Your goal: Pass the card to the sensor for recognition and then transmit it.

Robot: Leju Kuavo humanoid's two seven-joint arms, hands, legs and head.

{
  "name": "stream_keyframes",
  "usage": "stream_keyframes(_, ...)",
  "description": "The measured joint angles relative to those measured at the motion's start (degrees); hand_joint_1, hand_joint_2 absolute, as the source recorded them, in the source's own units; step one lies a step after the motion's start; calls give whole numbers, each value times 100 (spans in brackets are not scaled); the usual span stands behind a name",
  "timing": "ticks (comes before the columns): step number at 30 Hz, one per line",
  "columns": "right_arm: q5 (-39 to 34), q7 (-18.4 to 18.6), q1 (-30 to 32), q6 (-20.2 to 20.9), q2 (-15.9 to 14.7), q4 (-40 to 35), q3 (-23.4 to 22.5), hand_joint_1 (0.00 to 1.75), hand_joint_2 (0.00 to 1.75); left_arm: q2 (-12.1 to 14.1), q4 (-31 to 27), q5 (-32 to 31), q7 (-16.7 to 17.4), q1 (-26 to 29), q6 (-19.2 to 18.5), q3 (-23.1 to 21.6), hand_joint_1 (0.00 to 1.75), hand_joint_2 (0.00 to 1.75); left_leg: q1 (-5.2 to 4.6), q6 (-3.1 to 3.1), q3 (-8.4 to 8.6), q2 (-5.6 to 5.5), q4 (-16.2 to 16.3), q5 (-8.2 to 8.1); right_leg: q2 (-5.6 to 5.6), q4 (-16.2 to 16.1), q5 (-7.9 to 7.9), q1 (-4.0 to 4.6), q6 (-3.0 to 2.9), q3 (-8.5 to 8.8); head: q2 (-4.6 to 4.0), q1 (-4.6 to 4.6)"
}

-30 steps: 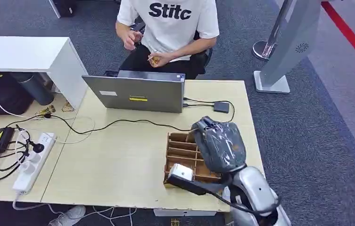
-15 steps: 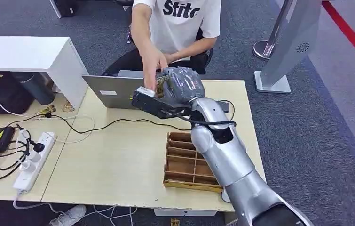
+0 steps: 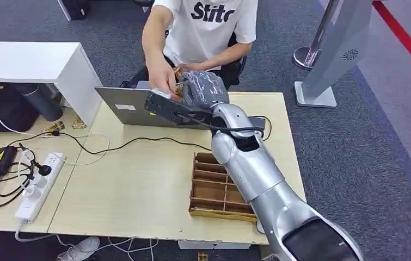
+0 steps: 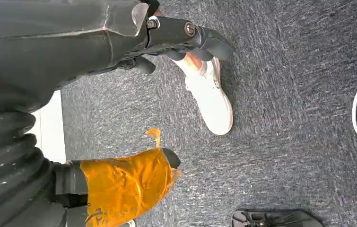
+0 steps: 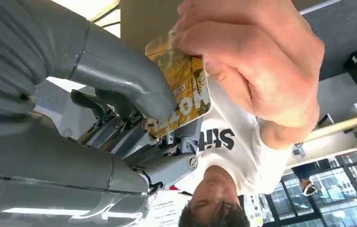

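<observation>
I judge the handover under way: my right hand (image 5: 134, 101) pinches the card (image 5: 186, 85) past the table's (image 3: 137, 185) far edge, where the person's hand (image 5: 256, 61) grips it; release remains.

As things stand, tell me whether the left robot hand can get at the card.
Probably not: the left robot hand hangs over the carpet, while the right robot hand holds the card by the person's hand.

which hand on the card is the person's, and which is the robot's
The bare hand gripping the card at its far edge is the person's; the grey right hand pressing its thumb on the card is the robot's.
</observation>
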Motion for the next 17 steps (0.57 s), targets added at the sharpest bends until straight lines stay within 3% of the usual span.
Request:
stream_keyframes(1,-37,-35,-7,0,2,20,-9,0,175,0,0,-2,2,0,2,0,0,175,0,0,0,-1,0,0,0,0,0,0,0,0,0,0)
stream_keyframes(6,-284,-247,-4,31,31,96,-114,0,175,0,0,-9,11,1,2,-2,0,175,0,0,-2,2,0,0,0,0,0,0,0,-2,0,0)
stream_keyframes(17,-321,-293,33,17,42,57,-208,0,175,0,2,-9,15,3,17,0,0,175,0,0,-2,1,0,0,0,0,0,0,0,-3,0,0)
